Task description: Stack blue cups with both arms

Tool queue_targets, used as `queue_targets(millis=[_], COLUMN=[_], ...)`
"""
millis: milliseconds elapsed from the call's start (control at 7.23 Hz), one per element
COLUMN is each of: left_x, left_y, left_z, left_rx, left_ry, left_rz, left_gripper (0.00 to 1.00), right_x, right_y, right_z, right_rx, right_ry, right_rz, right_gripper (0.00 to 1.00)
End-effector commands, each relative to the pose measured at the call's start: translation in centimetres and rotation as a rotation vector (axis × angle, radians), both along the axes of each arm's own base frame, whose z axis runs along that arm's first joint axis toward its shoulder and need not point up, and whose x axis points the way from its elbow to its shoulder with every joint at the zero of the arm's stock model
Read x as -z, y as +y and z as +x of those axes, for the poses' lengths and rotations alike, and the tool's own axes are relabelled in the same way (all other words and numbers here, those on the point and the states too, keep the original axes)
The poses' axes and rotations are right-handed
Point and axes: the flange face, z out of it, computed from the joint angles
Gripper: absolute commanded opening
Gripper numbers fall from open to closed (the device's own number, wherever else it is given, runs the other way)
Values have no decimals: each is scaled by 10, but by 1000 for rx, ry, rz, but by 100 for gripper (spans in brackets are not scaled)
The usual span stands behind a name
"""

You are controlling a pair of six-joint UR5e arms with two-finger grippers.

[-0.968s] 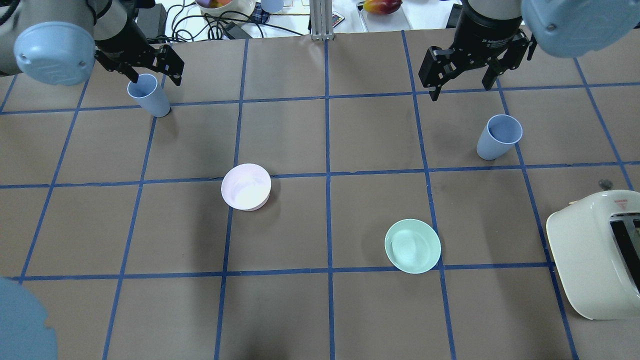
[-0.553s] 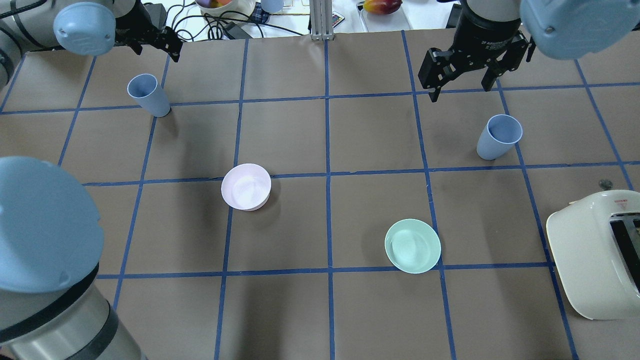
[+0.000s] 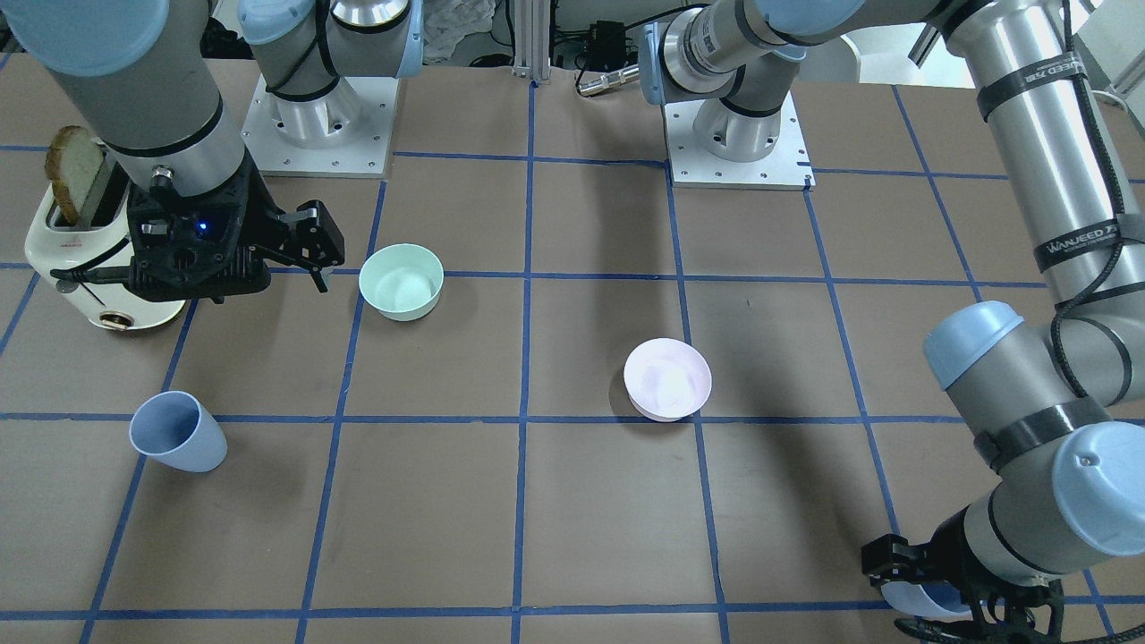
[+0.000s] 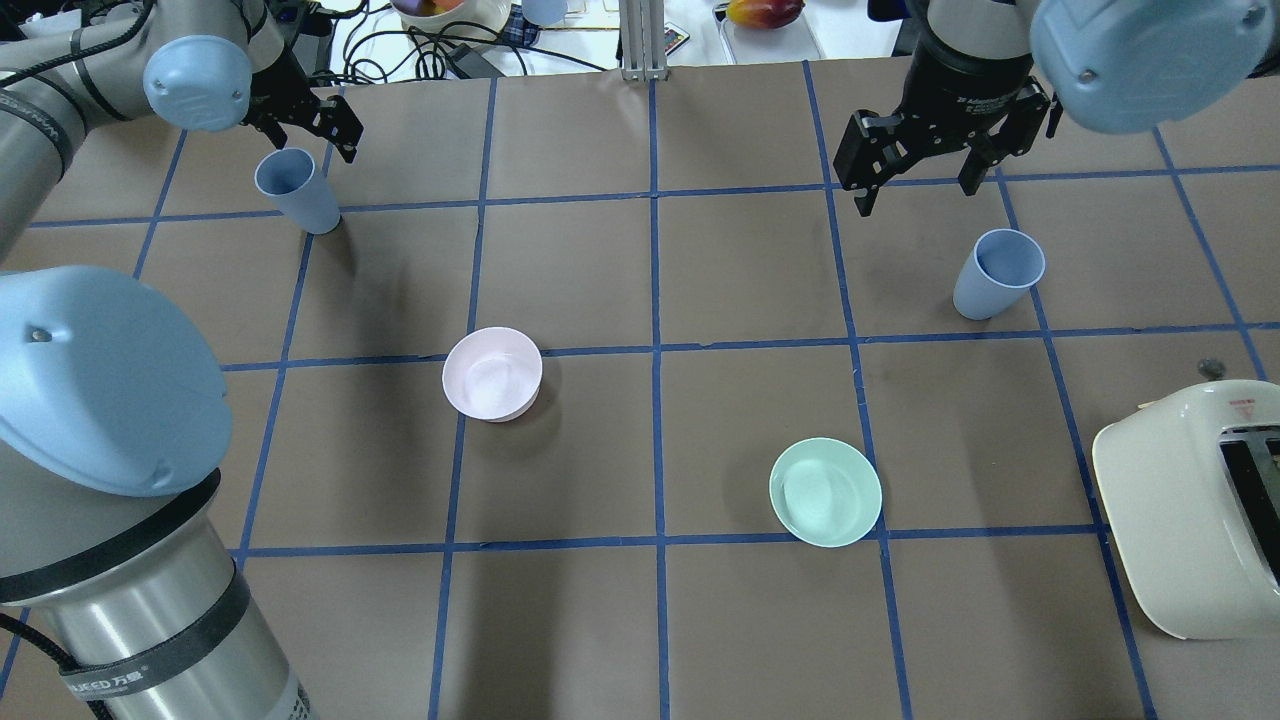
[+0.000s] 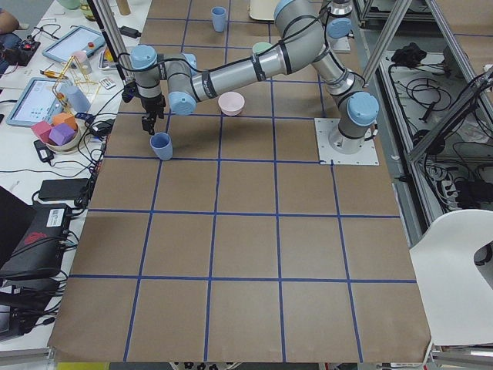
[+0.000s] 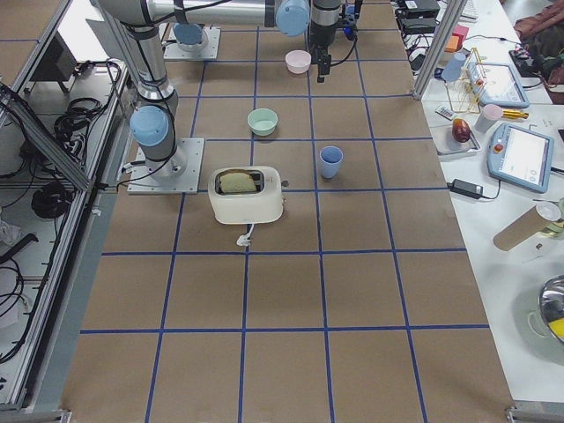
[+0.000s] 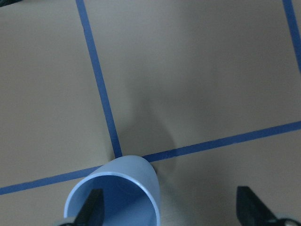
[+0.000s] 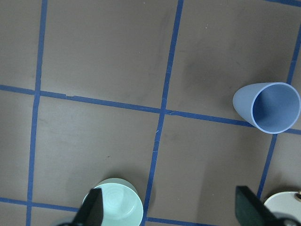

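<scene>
One blue cup [image 4: 298, 190] stands upright at the far left, also in the front view [image 3: 926, 597] and the left view [image 5: 161, 146]. My left gripper [image 4: 318, 118] is open just above and behind it. In the left wrist view the gripper [image 7: 169, 214] is off-centre: one finger [image 7: 91, 212] hangs over the cup's [image 7: 117, 193] mouth, the other is well to the side. The second blue cup [image 4: 998, 272] stands upright at the right, also in the right wrist view [image 8: 269, 107]. My right gripper [image 4: 915, 185] is open and empty, high, beyond and to the left of it.
A pale pink bowl [image 4: 492, 373] and a mint-green bowl [image 4: 825, 491] sit mid-table. A cream toaster [image 4: 1190, 510] holding a bread slice [image 3: 76, 174] is at the right edge. My left arm's elbow [image 4: 100, 400] looms over the near left. Cables line the far edge.
The left gripper pulled back from the left cup toward the far edge, then came partway back over it. The left elbow swung into the near left. The right gripper barely moved.
</scene>
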Motion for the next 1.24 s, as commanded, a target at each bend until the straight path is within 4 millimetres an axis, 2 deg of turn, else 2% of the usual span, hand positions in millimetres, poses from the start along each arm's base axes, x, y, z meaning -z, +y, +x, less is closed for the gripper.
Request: queue_targets(millis=[0, 138, 277, 415, 691, 830, 968, 1106], left_x=[29, 33, 31, 25, 18, 6, -9, -31], left_y=[13, 16, 15, 15, 13, 15, 16, 25], left_z=[15, 22, 24, 24, 22, 16, -7, -45], left_rx=[-35, -45, -47, -47, -45, -39, -27, -53], left_ry=[20, 28, 24, 21, 26, 25, 29, 43], left_rz=[70, 78, 74, 66, 50, 37, 16, 30], left_gripper=[85, 63, 11, 0, 0, 0, 0, 0], right_x=[1, 0, 1, 1, 1, 1, 1, 1], right_y=[0, 0, 0, 0, 0, -1, -1, -1], right_z=[0, 0, 0, 0, 0, -1, -1, -1], right_rx=[-1, -1, 1, 1, 1, 2, 2, 1], right_ry=[0, 0, 0, 0, 0, 2, 0, 2], right_rz=[2, 0, 2, 2, 2, 2, 2, 2], right_gripper=[100, 100, 100, 100, 100, 100, 100, 100])
